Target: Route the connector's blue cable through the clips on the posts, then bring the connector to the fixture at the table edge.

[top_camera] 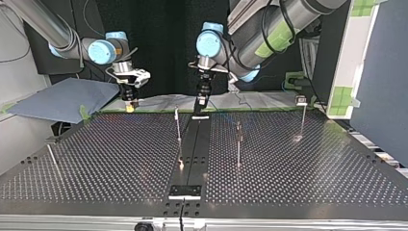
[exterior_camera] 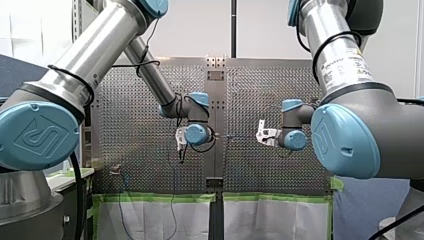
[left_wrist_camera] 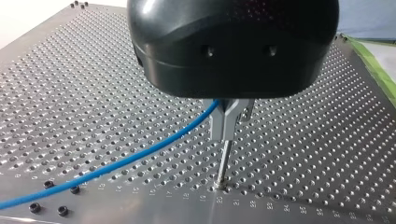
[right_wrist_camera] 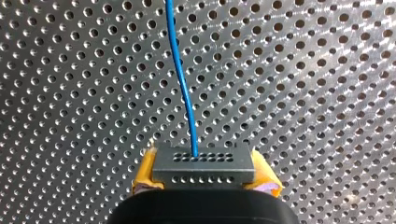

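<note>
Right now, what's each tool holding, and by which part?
My right tool clamps the connector by its ends; my left tool pinches the blue cable partway along.

bright light streaked glare across the perforated table [right_wrist_camera: 303, 56]; the top view's far background was dark.

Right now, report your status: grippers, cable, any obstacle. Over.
My left gripper shut on blue cable, right over a post. My right gripper shut on connector. No obstacle seen.
</note>
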{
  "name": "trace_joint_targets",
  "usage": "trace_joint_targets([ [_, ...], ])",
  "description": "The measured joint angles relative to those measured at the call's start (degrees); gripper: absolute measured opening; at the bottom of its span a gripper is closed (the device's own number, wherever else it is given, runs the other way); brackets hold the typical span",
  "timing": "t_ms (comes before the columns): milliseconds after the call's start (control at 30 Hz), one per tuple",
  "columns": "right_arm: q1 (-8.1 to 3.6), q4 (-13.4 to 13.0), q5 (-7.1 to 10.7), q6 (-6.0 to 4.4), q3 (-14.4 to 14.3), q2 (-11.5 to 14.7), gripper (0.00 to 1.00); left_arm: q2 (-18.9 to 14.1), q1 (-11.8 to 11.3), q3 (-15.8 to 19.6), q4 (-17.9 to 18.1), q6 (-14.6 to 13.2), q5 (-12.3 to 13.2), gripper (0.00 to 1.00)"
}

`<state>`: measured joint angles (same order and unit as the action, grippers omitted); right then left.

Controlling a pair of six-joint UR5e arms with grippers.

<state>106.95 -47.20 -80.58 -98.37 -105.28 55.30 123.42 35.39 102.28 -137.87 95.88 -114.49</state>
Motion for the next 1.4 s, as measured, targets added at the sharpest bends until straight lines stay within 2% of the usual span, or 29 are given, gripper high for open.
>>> trace_joint_targets([
  [367, -0.28, 0.25, 0.05, -0.25, -0.02, -0.09, 0.02, 0.18, 0.47, 0.04, -0.13, 0.29, 0.46, 0.0],
  [633, -0.27, 0.2, 0.06, -0.02, -0.04, -0.19, 0.02, 2.09, 0.37, -0.88, 0.16, 1.11, 1.12, 0.0],
  [933, 0.07, -0.49, 0.05, -0.21, -0.06, -0.37, 0.02, 2.39, 0.26, -1.55, 0.28, 1.24, 1.07, 0.0],
  [1133, 0.04, -1.51, 0.56, -0.01, -0.04, -1.69, 0.02, 2.38, 0.26, -1.57, 0.28, 1.24, 0.95, 0.0],
  [1267, 0.08, -1.5, 0.73, 0.51, -0.01, -2.95, 0.02, 2.38, 0.25, -1.58, 0.3, 1.24, 0.91, 0.0],
  [1400, -0.11, -1.6, 0.76, 0.57, 0.01, -3.24, 0.02, 2.38, 0.22, -1.74, 0.31, 1.24, 0.86, 0.0],
])
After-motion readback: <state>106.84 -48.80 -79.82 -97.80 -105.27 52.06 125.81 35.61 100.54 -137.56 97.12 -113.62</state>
